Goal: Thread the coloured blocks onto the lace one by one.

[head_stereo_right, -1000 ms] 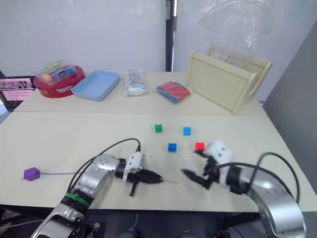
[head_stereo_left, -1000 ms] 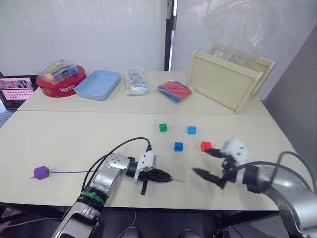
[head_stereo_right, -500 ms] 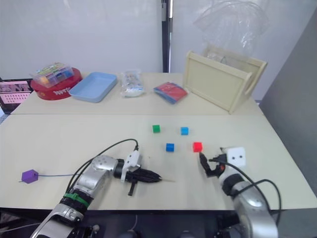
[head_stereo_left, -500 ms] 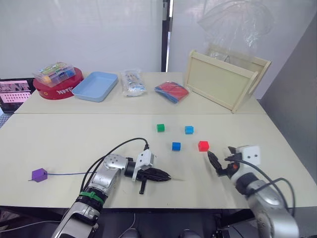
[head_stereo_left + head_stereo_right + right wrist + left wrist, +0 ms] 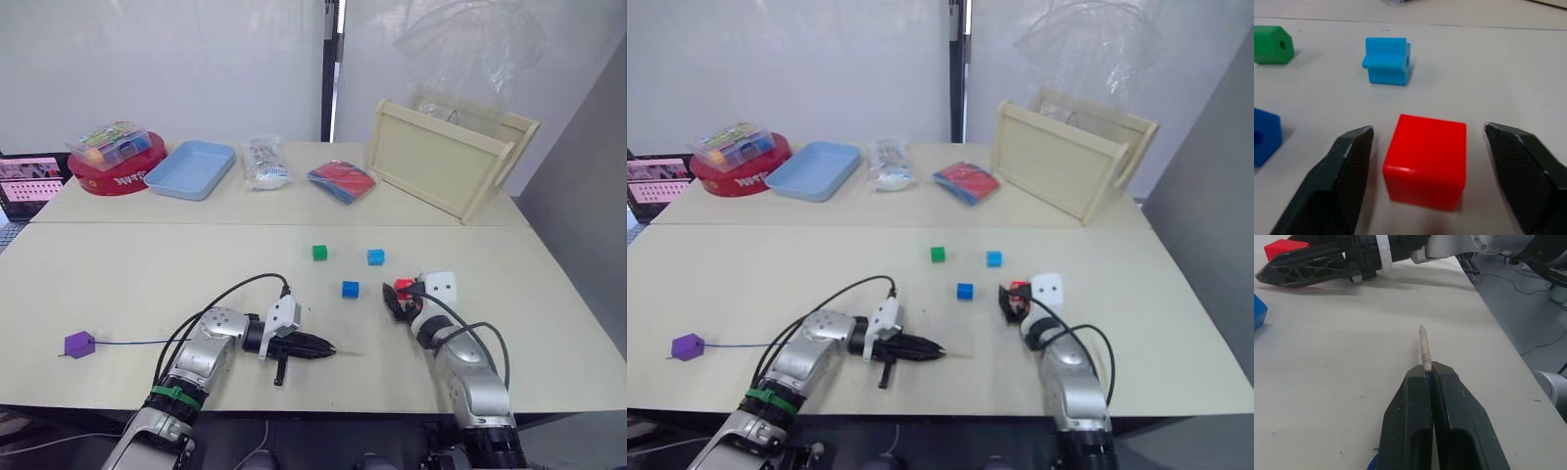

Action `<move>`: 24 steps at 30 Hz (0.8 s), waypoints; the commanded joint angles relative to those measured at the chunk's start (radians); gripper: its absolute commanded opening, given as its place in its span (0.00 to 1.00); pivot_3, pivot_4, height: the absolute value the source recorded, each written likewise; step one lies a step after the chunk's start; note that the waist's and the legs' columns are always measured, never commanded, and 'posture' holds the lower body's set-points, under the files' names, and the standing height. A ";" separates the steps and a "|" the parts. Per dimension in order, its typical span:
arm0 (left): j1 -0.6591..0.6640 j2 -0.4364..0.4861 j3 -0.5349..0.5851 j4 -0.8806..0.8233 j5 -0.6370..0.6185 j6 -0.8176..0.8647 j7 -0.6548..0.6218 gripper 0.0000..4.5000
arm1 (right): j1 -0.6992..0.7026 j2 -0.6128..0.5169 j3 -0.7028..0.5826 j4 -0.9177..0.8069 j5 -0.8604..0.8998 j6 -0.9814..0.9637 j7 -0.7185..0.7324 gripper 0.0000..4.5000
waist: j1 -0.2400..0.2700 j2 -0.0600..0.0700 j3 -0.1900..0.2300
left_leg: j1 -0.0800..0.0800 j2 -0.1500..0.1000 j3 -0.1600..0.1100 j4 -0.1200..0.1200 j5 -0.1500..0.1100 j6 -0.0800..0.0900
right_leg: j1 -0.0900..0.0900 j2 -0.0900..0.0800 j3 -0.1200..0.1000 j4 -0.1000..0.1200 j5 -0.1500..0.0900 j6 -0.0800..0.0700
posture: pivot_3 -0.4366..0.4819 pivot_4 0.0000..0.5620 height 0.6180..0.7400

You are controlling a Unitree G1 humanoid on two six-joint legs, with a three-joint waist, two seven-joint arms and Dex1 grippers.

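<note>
Two spread fingers of right hand (image 5: 1425, 161) flank red block (image 5: 1426, 159), untouched.

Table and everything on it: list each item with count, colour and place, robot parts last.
Table: one, cream.
Red block: one, red, between the right gripper's fingers.
Darker blue block: one, left of the red.
Light blue block: one, behind those.
Green block: one, left of the light blue.
Purple block: one, near left, on the lace.
Lace: one, blue; pale tip held.
Clear box: one, on red tin, far left.
Tray: one, light blue, far edge.
Clear bag: one.
Red-blue packet: one.
Wooden crate: one, far right.
Left gripper: shut on the lace.
Right gripper: open.
</note>
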 commanded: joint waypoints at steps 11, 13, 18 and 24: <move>-0.005 -0.008 0.028 -0.015 -0.018 -0.025 0.035 0.00 | 0.272 0.019 0.041 -0.382 0.144 0.167 0.032 0.27 | 0.002 0.000 0.000 | -0.001 0.000 0.000 -0.001 0.000 0.000 | 0.000 0.000 0.000 -0.001 0.000 0.000 | 0.48 0.27 1.00; -0.004 -0.010 0.027 -0.011 -0.017 -0.028 0.035 0.00 | 0.336 0.019 0.052 -0.460 0.157 0.217 0.019 0.27 | 0.002 0.001 0.000 | -0.001 0.000 0.000 -0.001 0.000 0.000 | 0.000 0.000 0.000 -0.002 0.000 0.000 | 0.48 0.27 1.00; -0.004 -0.020 0.017 0.005 -0.015 -0.034 0.026 0.00 | 0.468 0.027 0.077 -0.621 0.225 0.317 0.009 0.27 | 0.000 0.001 0.000 | 0.000 0.000 0.000 -0.001 0.000 0.000 | 0.000 0.000 0.000 -0.002 0.000 0.000 | 0.48 0.27 1.00; -0.007 -0.042 0.004 0.022 -0.011 -0.048 0.021 0.00 | 0.456 -0.016 0.021 -0.716 0.357 0.430 0.036 0.79 | 0.002 0.001 0.000 | 0.000 0.000 0.000 -0.001 0.000 0.000 | 0.001 0.000 0.000 -0.002 0.000 0.000 | 0.48 0.27 1.00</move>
